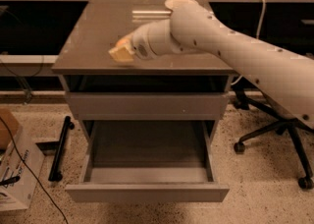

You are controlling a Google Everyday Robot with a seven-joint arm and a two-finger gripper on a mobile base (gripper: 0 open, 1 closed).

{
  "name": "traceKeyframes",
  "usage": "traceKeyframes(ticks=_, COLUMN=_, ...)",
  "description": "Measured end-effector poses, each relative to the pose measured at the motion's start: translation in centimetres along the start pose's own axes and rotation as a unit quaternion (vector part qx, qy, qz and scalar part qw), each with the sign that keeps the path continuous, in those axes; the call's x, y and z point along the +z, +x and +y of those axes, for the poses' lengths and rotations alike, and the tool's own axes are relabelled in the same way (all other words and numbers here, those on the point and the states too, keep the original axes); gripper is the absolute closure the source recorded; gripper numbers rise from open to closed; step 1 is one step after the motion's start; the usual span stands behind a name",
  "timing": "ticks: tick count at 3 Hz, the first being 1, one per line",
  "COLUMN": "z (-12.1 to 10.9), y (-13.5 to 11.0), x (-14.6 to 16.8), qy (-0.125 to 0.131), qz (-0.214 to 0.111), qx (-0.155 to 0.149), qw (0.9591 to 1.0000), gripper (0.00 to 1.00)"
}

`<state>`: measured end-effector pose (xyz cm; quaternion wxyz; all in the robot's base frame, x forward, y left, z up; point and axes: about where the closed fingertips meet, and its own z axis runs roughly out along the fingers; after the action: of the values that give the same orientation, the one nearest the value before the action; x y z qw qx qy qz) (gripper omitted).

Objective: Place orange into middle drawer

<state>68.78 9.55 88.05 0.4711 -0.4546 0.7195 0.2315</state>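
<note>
Near the bench's (93, 31) front edge, left of centre, the gripper (120, 54) sits low over the top; its grasp cannot be told, and the orange cannot be made out. Below, the middle drawer (147, 192) stands pulled out, showing only grey floor.
</note>
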Motion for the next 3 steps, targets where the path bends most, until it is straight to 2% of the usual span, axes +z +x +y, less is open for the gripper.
traceKeyframes(ticks=1, z=3.9, y=5.3, x=-4.8, qy=0.02, qz=0.049, qx=0.054, qw=0.9971, gripper=1.0)
traceKeyframes(ticks=2, z=6.8, y=9.5, x=-6.9, qy=0.012, qz=0.082, qx=0.097, qw=0.9919, gripper=1.0)
traceKeyframes(ticks=3, z=8.7, y=13.3, x=-6.6, qy=-0.004, qz=0.092, qx=0.131, qw=0.9871, gripper=1.0)
